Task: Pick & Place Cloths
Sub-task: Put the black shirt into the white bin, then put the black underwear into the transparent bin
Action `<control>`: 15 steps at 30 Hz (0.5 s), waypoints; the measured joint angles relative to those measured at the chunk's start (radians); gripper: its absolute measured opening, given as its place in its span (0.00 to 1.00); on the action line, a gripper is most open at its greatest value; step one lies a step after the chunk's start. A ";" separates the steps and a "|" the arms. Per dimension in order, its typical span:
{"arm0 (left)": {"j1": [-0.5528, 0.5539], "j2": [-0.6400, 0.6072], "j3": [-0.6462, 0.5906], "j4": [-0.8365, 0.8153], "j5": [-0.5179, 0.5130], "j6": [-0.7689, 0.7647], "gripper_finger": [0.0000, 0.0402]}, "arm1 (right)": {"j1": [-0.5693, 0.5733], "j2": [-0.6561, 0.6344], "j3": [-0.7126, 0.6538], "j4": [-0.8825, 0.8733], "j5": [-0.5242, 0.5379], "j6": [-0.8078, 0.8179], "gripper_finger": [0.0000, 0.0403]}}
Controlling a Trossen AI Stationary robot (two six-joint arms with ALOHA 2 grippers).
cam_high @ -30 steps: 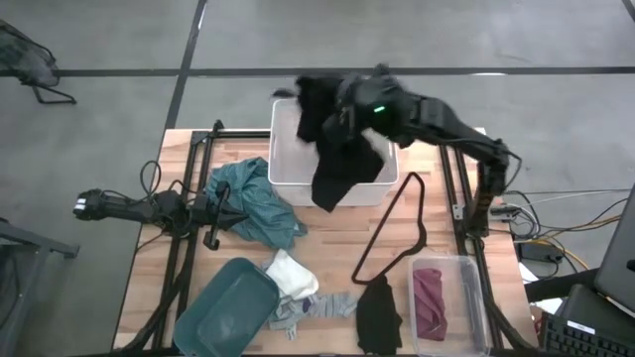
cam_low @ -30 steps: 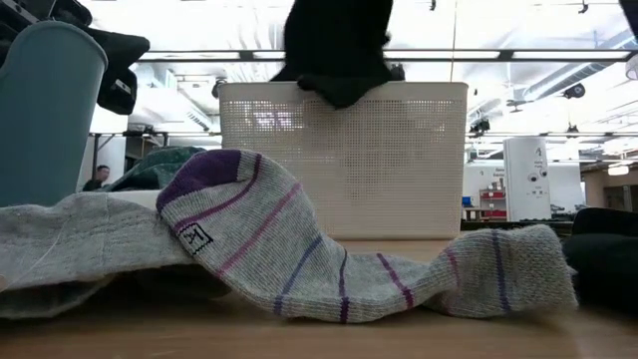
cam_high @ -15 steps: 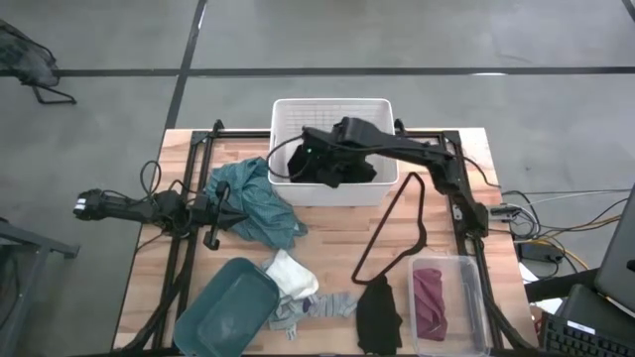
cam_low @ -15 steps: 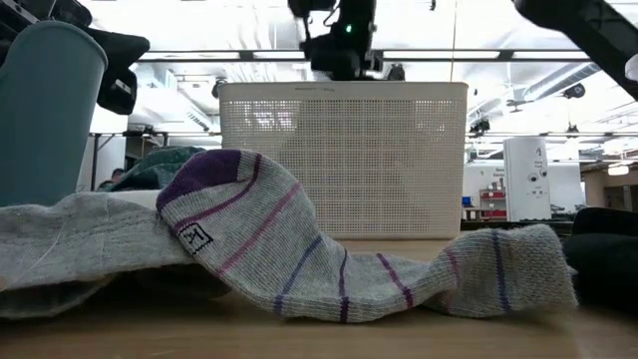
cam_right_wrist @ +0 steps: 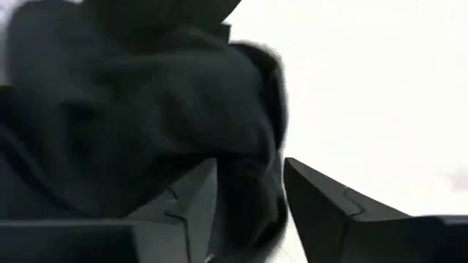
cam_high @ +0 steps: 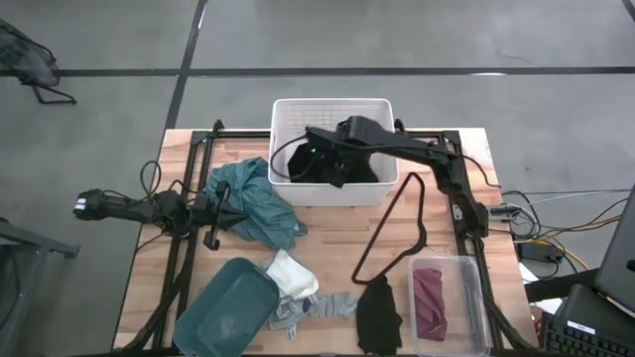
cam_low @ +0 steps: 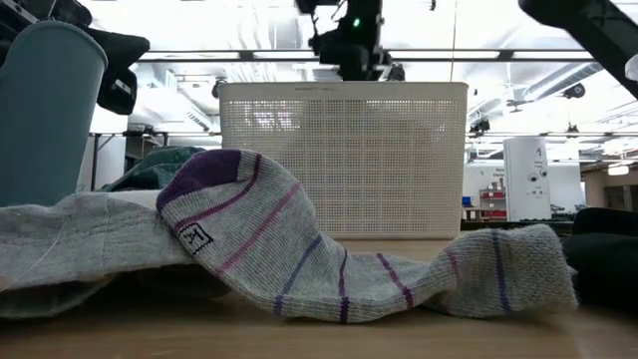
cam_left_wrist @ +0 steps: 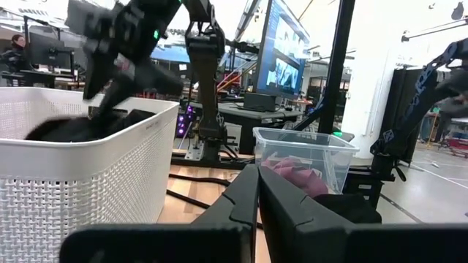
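The right gripper [cam_high: 316, 167] hangs inside the white slatted basket [cam_high: 332, 109] at the far side of the worktop [cam_high: 327, 243], its fingers [cam_right_wrist: 322, 197] parted around a fold of the large black garment [cam_high: 347, 171] that lies heaped in the basket. By the look of it this is the release step: the garment is down, and the fingers seem to have let go or to be about to. The next move calls for a clean lift straight up so no fabric trails out over the rim, then a reach for another piece.

The left gripper [cam_left_wrist: 257, 191] waits well above the left of the worktop, fingers pressed together and holding nothing.

Left to gather, judging from the spread: a large teal garment [cam_high: 253, 203] just left of the basket, a white cloth [cam_high: 291, 273] and a grey striped sock [cam_low: 299, 249] near the front, beside a teal bin [cam_high: 228, 302], a small black cloth [cam_high: 377, 315], and a maroon cloth [cam_high: 430, 302] in a clear tub [cam_high: 466, 268] at right. A black hanger [cam_high: 397, 233] lies between basket and tub, across the likely path to the black cloth.
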 joint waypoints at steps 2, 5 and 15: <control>0.000 0.000 0.000 0.000 0.000 0.000 0.05 | -0.001 -0.034 0.000 0.000 0.022 0.018 0.45; 0.000 0.000 0.000 -0.001 0.000 0.000 0.04 | -0.001 -0.082 0.002 0.001 0.025 0.046 0.53; 0.000 0.000 0.000 -0.005 0.000 0.000 0.04 | 0.085 -0.245 0.001 0.014 -0.219 0.088 0.64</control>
